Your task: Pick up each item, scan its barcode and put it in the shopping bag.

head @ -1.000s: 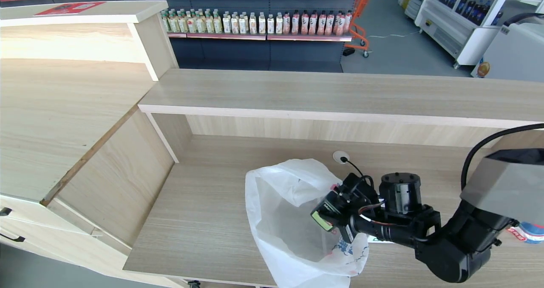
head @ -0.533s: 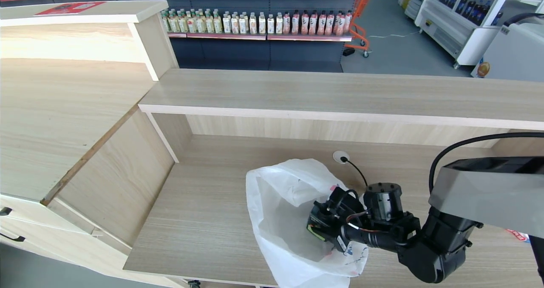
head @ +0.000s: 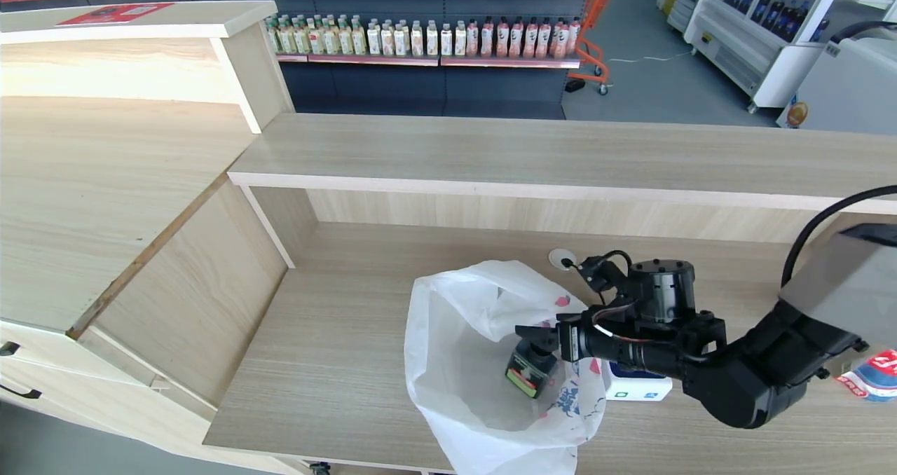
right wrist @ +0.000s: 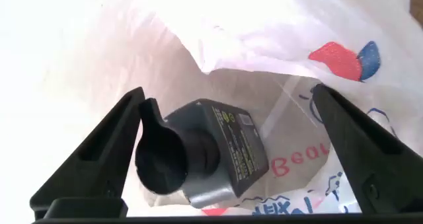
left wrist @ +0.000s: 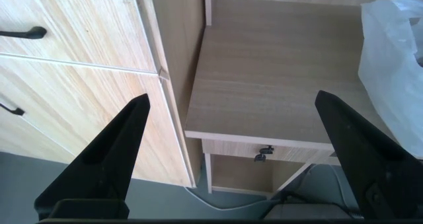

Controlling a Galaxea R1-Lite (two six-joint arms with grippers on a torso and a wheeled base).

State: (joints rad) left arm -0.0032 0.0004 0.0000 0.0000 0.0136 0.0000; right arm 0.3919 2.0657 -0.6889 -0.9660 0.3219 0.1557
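At the left, our left gripper (left wrist: pixel 232 100) hangs off the counter's near left corner. Its fingers are spread wide with nothing between them, well apart from all the goods. The light wood-grain counter (head: pixel 336 363) carries the thin white plastic shopping bag (head: pixel 455 335) at the middle of its near edge, mouth open upward.

Inside the bag lies the dark grey bottle with a black cap and green label (head: pixel 529 373). It is tilted, its long axis running from the cap, uppermost, down into the bag. Our right gripper (right wrist: pixel 228 92) hovers in the bag's mouth just above that cap, fingers wide apart and touching neither cap nor body. We judge the bottle delivered, so the coming move is a lift out along that same axis, minding the bag's wall beside the fingers.

Just beside the bag on the right sits a small white box with a blue panel (head: pixel 634 385), and farther right along the near edge a red, white and blue packet (head: pixel 869 380). Both lie on the right arm's side, so we take that arm as the nearer.

The box is half hidden behind the arm, the packet is cut off at the head view's edge, and we make out no barcode on either. Whether the bottle rests on the bag's bottom or against its wall we cannot tell.
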